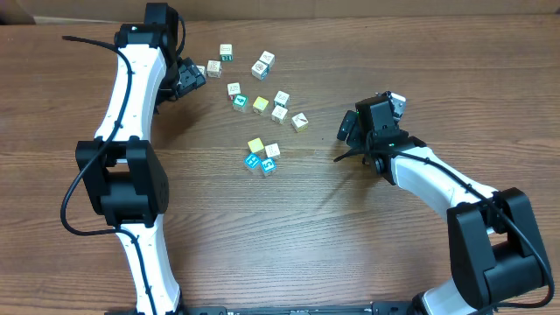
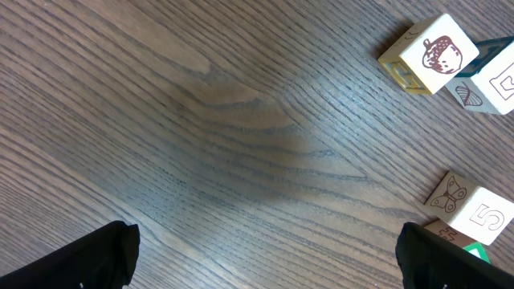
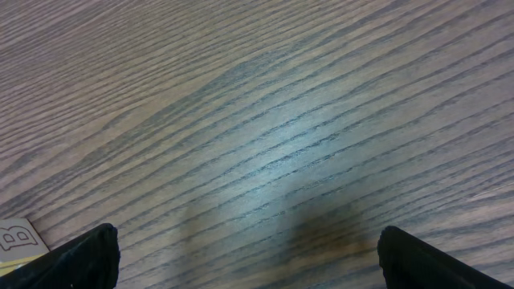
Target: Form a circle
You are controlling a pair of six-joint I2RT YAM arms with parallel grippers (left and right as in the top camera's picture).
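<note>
No circle stands on the table. Its pieces, several tiny cubes (image 1: 260,104) with white, yellow, blue and teal faces, lie scattered in a loose cluster at the table's middle back. My left gripper (image 1: 193,78) is open at the cluster's left edge, just beside a white cube (image 1: 213,68). In the left wrist view its gripper (image 2: 273,261) holds only bare wood; an acorn cube (image 2: 434,50) and a cube marked 5 (image 2: 475,213) lie to the right. My right gripper (image 1: 345,140) is open to the right of the cluster. In the right wrist view the gripper (image 3: 261,261) is empty, with a B cube (image 3: 16,239) at lower left.
The wooden table (image 1: 289,227) carries nothing besides the cubes and both arms. The left arm (image 1: 131,105) runs up the left side; the right arm (image 1: 437,184) comes in from the lower right corner.
</note>
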